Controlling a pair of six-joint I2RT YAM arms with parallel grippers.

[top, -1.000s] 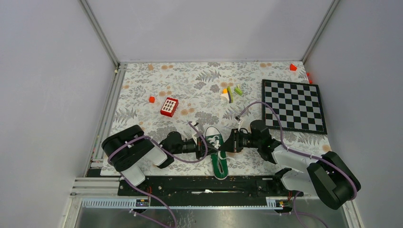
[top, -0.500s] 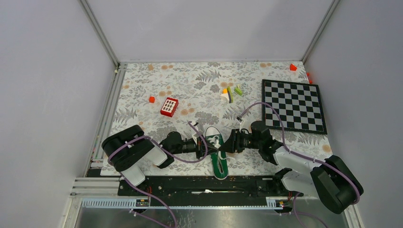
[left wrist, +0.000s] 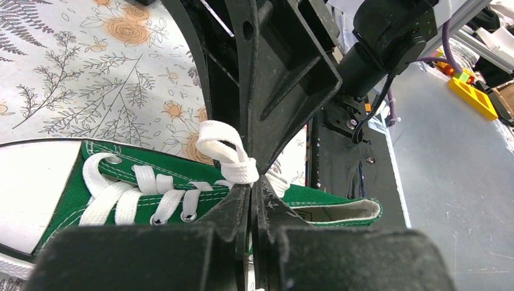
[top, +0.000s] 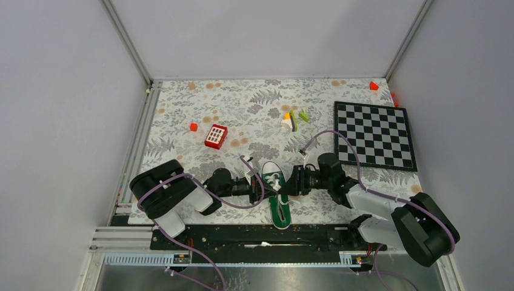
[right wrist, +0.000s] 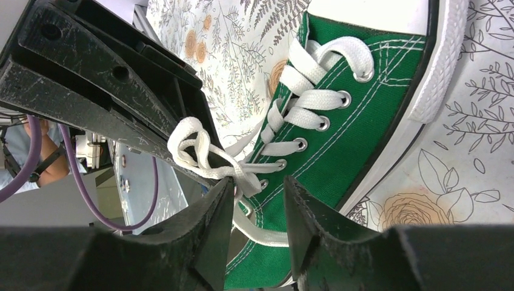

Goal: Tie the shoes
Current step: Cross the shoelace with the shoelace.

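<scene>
**At the near edge: one lace pinched**

At the middle of the table's (top: 242, 103) near edge lies the green sneaker (top: 279, 205), toe toward the far edge. We see it flanked by both arms. The left gripper (top: 264, 190) is clenched on a white lace loop (left wrist: 221, 145). The right gripper (top: 285, 189) is released, fingers apart around a loose strand.

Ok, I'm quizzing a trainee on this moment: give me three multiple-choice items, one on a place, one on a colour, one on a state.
1. The chessboard lies on the table's: A) left B) right C) near edge.
2. The sneaker is mainly: A) red B) green C) blue.
3. The right gripper is: A) open B) shut on a block C) shut on the toe cap.
Answers: B, the board sits by the right edge; B, green canvas; A, its fingers stand apart, laces running between them.
</scene>
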